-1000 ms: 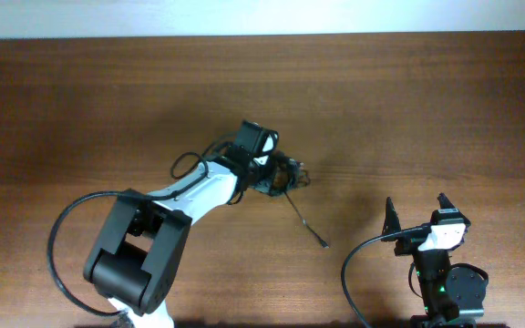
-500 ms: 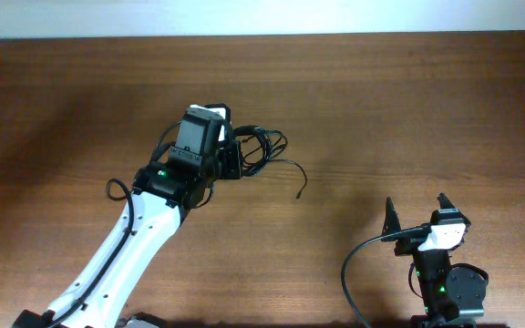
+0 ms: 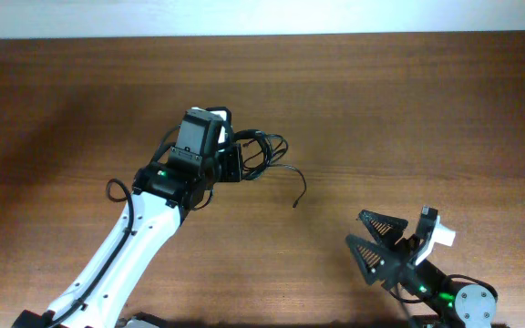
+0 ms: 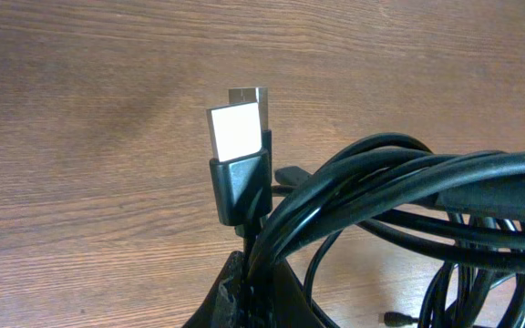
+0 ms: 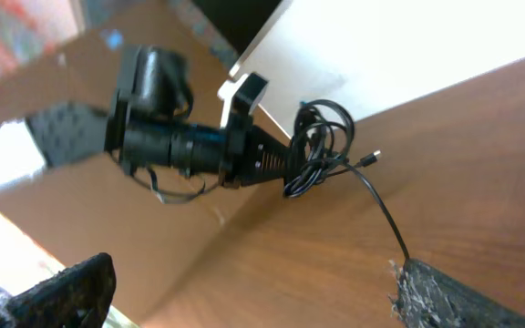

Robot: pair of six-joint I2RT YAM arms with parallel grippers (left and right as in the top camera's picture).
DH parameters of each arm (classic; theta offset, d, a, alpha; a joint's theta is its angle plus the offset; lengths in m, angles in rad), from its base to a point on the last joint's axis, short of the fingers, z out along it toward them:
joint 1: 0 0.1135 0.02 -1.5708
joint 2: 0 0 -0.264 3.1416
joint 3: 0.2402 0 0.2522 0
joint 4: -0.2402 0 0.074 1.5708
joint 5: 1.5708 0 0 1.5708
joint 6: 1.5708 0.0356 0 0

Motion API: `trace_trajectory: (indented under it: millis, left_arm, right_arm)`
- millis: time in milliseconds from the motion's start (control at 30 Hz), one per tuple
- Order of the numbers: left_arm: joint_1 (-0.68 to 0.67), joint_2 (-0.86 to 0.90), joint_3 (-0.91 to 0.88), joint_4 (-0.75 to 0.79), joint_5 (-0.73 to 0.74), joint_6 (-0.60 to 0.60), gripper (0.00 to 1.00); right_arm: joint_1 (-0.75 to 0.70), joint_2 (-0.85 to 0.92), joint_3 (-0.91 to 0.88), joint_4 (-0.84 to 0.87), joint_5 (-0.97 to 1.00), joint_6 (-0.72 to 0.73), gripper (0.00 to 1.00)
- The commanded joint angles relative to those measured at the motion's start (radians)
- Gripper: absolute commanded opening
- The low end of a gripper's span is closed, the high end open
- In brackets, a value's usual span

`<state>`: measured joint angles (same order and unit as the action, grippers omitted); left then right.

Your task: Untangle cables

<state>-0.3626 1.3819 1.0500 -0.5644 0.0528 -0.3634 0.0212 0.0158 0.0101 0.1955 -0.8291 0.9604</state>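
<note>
Cables [image 3: 264, 153] hang clamped between left fingers [image 4: 242, 296].

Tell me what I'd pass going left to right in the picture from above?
Left arm → cables → right gripper.

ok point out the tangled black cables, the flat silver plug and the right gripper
tangled black cables [image 3: 255, 153]: overhead, middle of clump
flat silver plug [image 4: 237, 132]: left wrist, metal face
right gripper [image 3: 354, 229]: overhead, between fingertips
</note>
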Motion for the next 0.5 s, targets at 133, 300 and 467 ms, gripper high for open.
trace_trajectory:
  millis: [133, 300, 467]
  left_arm:
    - [-0.033, -0.023, 0.000, 0.014, 0.040, -0.038, 0.00]
    - [-0.076, -0.023, 0.000, 0.063, 0.035, -0.090, 0.00]
    - [-0.076, -0.023, 0.000, 0.015, 0.040, -0.118, 0.00]
  right_arm:
    - [0.006, 0.158, 0.076, 0.064, 0.024, 0.595, 0.99]
    - [0.193, 0.595, 0.310, 0.087, 0.043, 0.484, 0.98]
    - [0.562, 1.202, 0.391, 0.455, 0.447, 0.321, 0.86]
